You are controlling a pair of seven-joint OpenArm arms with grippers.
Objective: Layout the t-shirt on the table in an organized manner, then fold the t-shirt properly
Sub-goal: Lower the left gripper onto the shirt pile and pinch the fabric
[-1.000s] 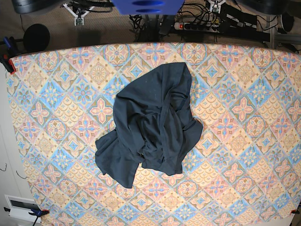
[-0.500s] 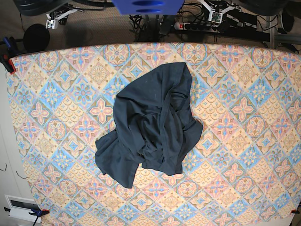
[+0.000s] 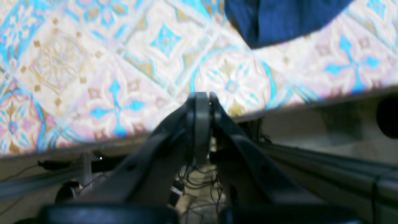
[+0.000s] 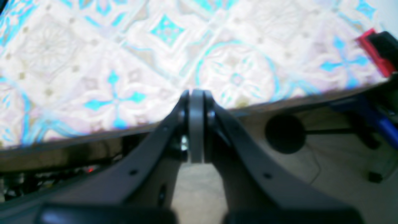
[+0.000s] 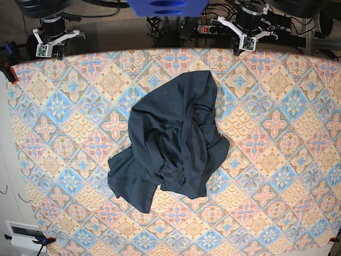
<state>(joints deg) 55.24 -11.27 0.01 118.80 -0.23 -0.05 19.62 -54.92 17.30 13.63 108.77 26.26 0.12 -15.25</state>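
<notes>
My 2 pincers both sit at the far edge of the table [image 5: 277, 122], and neither touches anything. My left gripper [image 3: 201, 99] has its fingers pressed flat together with nothing between them; from its wrist view it hangs just past the table's rim, over a tangle of cables on the floor below. My right gripper [image 4: 196, 95] is closed the same way, pads flush, pinching nothing, and it also hangs at the table's rim with bare floor beneath it. In the base view my left gripper [image 5: 244, 40] shows at the top right and my right gripper [image 5: 45, 45] at the top left, well apart from each other.

The t-shirt [image 5: 170, 141] lies in a crumpled heap near the middle of the table, dark navy against the pink, blue and yellow tile pattern. It is bunched and folded over itself, with 1 rounded lobe reaching toward the far edge and a broad flap spilling toward the near left. Deep creases run through its centre. I cannot make out sleeves or a neck opening in the heap.

From my left wrist view, 1 edge of the t-shirt [image 3: 279, 21] shows at the top, well apart from my fingers. A red clamp [image 4: 373, 49] grips the table corner near my right gripper.
</notes>
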